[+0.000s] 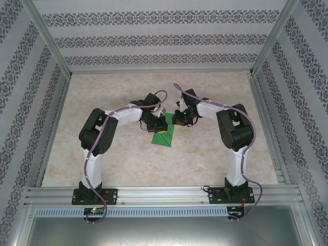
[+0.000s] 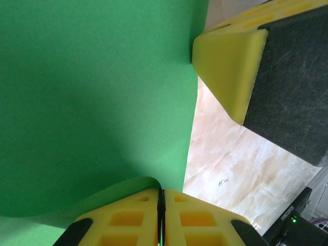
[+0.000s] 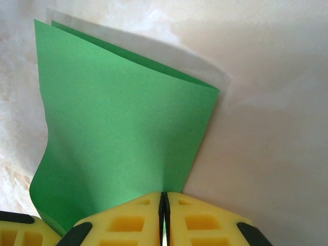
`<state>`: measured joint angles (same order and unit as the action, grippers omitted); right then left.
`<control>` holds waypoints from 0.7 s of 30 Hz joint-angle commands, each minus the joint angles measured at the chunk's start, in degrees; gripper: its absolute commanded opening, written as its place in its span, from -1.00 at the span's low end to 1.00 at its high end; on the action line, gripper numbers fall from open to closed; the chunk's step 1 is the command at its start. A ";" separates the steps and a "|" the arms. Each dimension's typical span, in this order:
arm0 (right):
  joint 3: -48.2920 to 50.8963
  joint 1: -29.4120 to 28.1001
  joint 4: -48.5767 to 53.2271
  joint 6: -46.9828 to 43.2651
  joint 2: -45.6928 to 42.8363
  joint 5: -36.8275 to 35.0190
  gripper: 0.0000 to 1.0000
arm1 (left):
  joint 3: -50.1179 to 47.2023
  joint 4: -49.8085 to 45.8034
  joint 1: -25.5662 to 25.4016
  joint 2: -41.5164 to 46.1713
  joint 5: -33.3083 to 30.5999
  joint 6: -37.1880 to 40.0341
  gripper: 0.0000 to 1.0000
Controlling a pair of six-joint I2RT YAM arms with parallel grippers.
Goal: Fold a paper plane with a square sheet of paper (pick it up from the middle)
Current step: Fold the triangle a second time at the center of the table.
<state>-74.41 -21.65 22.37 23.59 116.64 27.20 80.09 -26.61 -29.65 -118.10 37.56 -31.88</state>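
The square sheet of paper [image 1: 165, 137] is bright green and lies folded in half at the table's middle. In the right wrist view its two layers [image 3: 118, 128] show slightly offset at the far edge. My left gripper [image 1: 160, 126] is at the middle of the sheet's left side. In the left wrist view its jaws [image 2: 161, 193] are nearly shut at a curled-up edge of the green paper [image 2: 92, 92]. My right gripper [image 1: 177, 119] is beside it on the right, its jaws [image 3: 164, 196] nearly shut at the paper's right edge. One yellow finger [image 2: 228, 61] of the right gripper touches the sheet's edge.
The marble-patterned table [image 1: 102, 154] has bare room all around the sheet. Aluminium rails [image 1: 164, 195] run along the near edge and sides, with patterned walls behind them. The two grippers are close together.
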 commanded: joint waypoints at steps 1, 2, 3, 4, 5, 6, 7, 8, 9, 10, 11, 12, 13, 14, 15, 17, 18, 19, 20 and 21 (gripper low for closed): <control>-0.82 -0.68 1.97 -1.15 1.75 -1.63 -0.75 | 1.68 -1.25 -0.67 -1.82 1.29 1.62 -0.76; -0.75 -0.75 1.89 -1.17 1.73 -1.57 -0.75 | 1.78 -1.25 -0.67 -2.05 1.37 1.64 -0.76; -0.76 -0.68 1.93 -1.18 1.75 -1.63 -0.75 | 1.77 -1.27 -0.67 -2.21 1.36 1.58 -0.76; -0.80 -0.69 1.99 -1.22 1.75 -1.63 -0.75 | 1.91 -1.25 -0.69 -2.37 1.37 1.60 -0.76; -0.77 -0.68 1.93 -1.20 1.75 -1.62 -0.75 | 1.98 -1.25 -0.67 -2.51 1.33 1.64 -0.76; -0.74 -0.69 1.93 -1.21 1.71 -1.63 -0.75 | 2.08 -1.40 -0.68 -2.59 1.22 1.80 -0.76; -0.73 -0.71 1.92 -1.26 1.68 -1.56 -0.75 | 2.23 -1.70 -0.68 -2.81 0.87 1.96 -0.76; -0.75 -0.68 1.95 -1.28 1.71 -1.60 -0.75 | 2.34 -1.94 -0.67 -3.01 0.56 2.20 -0.76; -0.74 -0.72 2.01 -1.33 1.58 -1.68 -0.75 | 2.42 -2.18 -0.71 -3.25 0.41 2.35 -0.75; -0.73 -0.71 2.06 -1.41 1.49 -1.63 -0.75 | 2.36 -2.11 -0.67 -3.41 0.40 2.32 -0.76; -0.73 -0.71 2.05 -1.36 1.46 -1.62 -0.75 | 2.35 -2.13 -0.67 -3.62 0.41 2.43 -0.75; -0.73 -0.72 2.06 -1.36 1.49 -1.63 -0.75 | 2.35 -2.00 -0.72 -3.78 0.46 2.44 -0.75; -0.73 -0.62 2.11 -1.36 1.44 -1.62 -0.75 | 2.27 -1.95 -0.69 -3.95 0.52 2.44 -0.75; -0.73 -0.60 2.15 -1.36 1.41 -1.78 -0.75 | 2.31 -1.95 -0.76 -4.13 0.38 2.51 -0.75; -0.72 -0.59 2.15 -1.40 1.40 -1.64 -0.75 | 2.34 -2.08 -0.68 -4.32 0.25 2.67 -0.74; -0.76 -0.64 2.15 -1.37 1.40 -1.62 -0.75 | 2.30 -2.36 -0.67 -4.58 -0.01 3.06 -0.72; -0.73 -0.59 2.17 -1.49 1.30 -1.78 -0.75 | 2.18 -2.38 -0.68 -4.67 -0.25 3.21 -0.71; -0.73 -0.59 2.19 -1.45 1.22 -1.80 -0.75 | 2.07 -2.48 -0.68 -4.68 -0.37 3.31 -0.71; -0.73 -0.60 2.19 -1.46 1.13 -1.75 -0.75 | 2.01 -2.56 -0.70 -4.66 -0.42 3.47 -0.70; -0.73 -0.63 2.17 -1.45 1.05 -1.72 -0.75 | 1.98 -2.57 -0.67 -4.70 -0.47 3.45 -0.68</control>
<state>-74.41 -21.65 22.39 23.57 116.66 27.20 81.47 -26.72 -29.65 -121.47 37.95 -30.17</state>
